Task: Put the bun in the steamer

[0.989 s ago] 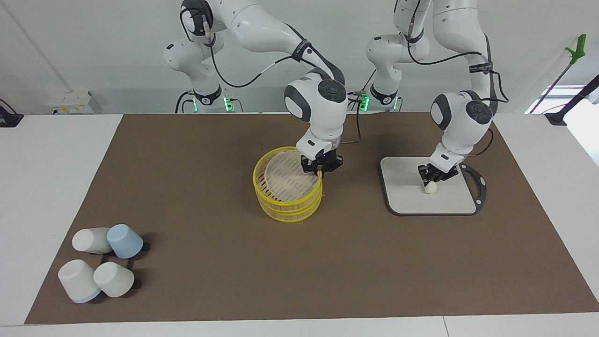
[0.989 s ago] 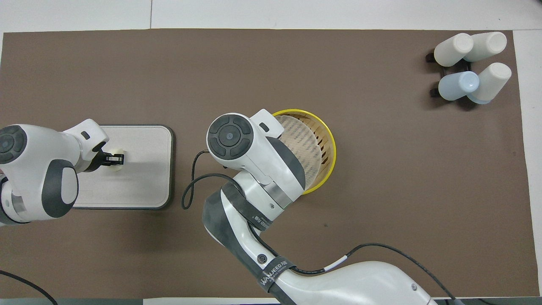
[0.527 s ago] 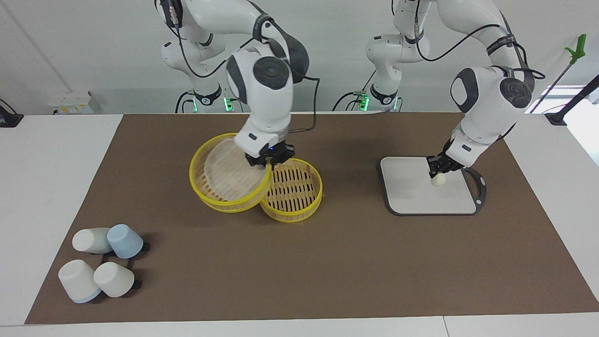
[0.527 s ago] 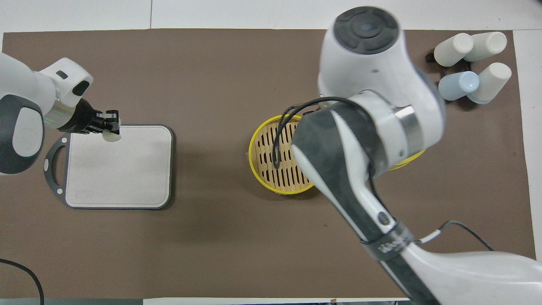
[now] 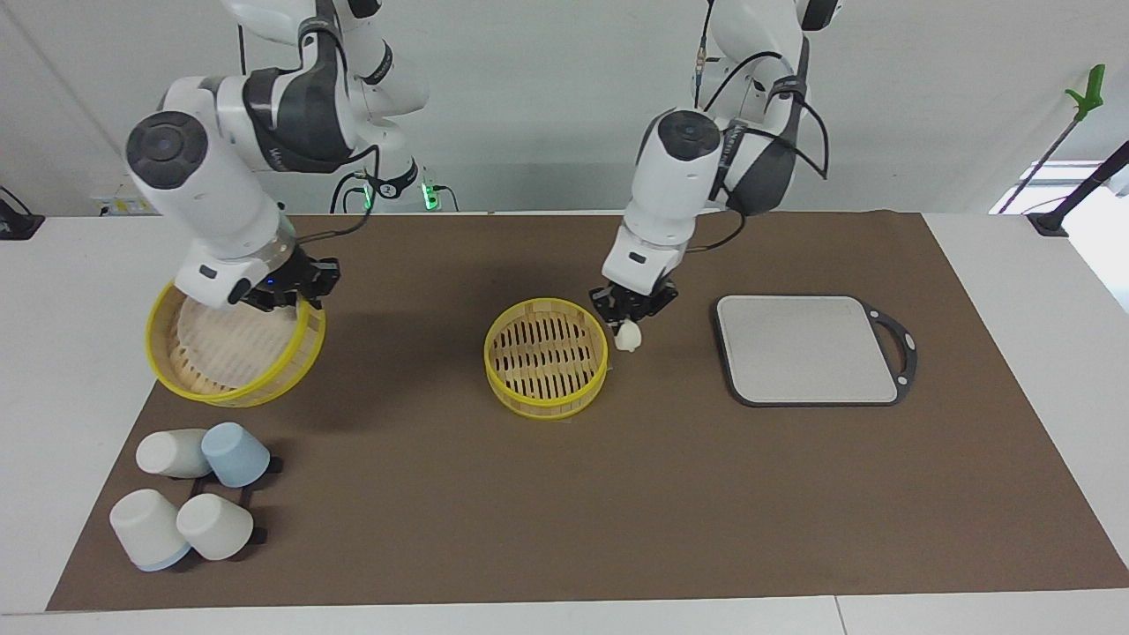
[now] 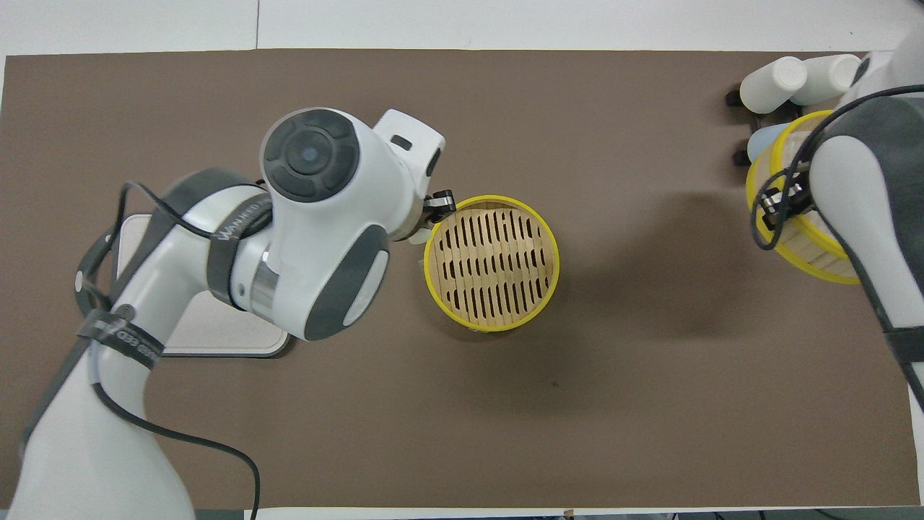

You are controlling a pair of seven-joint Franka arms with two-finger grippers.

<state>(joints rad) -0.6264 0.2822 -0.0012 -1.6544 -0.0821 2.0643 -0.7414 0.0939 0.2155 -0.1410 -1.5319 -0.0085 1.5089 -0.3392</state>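
The left claw [image 5: 631, 319] is pinched shut on the bun [image 5: 629, 335], which hangs below its fingertips in the air, just beside the rim of the unlined steamer basket [image 5: 547, 356] on the side toward the left arm's end of the surface. It is held by its top, I judge, so the underside is free to settle onto the slats — not yet over the opening, so a short carry across the rim remains.

The right claw [image 5: 291, 289] is clamped on the rim of the paper-lined basket [image 5: 231, 353], holding it tilted over the right arm's end of the brown mat [image 5: 670, 494], over or close above the cluster of cups [image 5: 190, 494]. Held aside like that, it probably leaves the slatted basket open from above.

The grey cutting board [image 5: 807, 348] lies bare, toward the left arm's end of the surface.
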